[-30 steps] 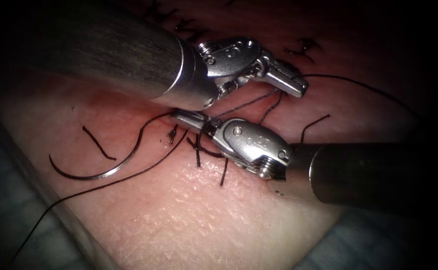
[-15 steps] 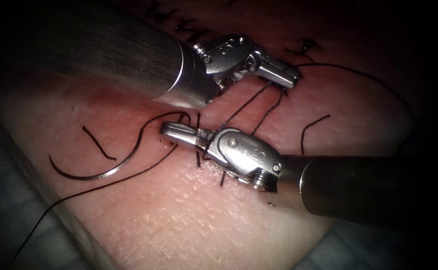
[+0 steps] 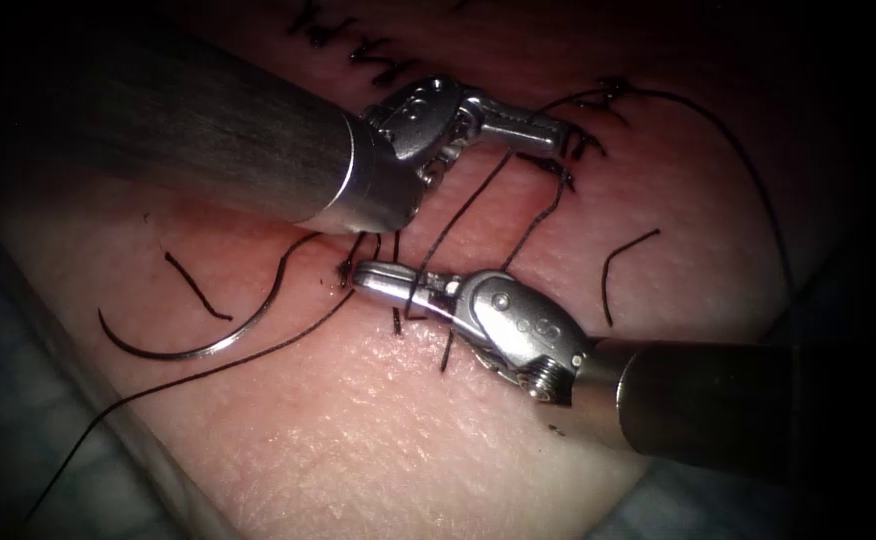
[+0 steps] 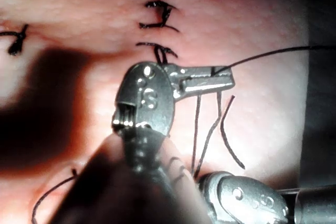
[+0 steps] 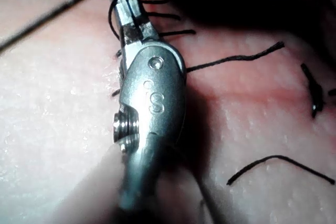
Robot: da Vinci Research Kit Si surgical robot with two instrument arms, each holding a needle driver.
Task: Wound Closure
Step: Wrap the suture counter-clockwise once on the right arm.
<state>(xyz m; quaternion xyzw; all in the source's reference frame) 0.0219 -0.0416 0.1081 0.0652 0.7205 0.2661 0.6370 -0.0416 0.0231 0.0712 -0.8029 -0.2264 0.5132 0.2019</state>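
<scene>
The curved needle (image 3: pixel 193 345) is seen lying free on the tissue (image 3: pixel 378 440), left of the cut, well apart from both tools; thread (image 4: pixel 262 55) is clamped in the left tool (image 3: pixel 548 130)'s closed jaws; thread is looped round the right tool (image 3: pixel 383 282)'s closed jaws.

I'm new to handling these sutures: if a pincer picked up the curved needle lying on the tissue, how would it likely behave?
The needle lies free on the tissue, left of the cut, held by neither tool. Its thin, shiny, even curve suggests it is stiff, light and probably slippery. Being curved, it may swivel in a grip. The thread trailing from it looks limp and would likely drag along.
</scene>
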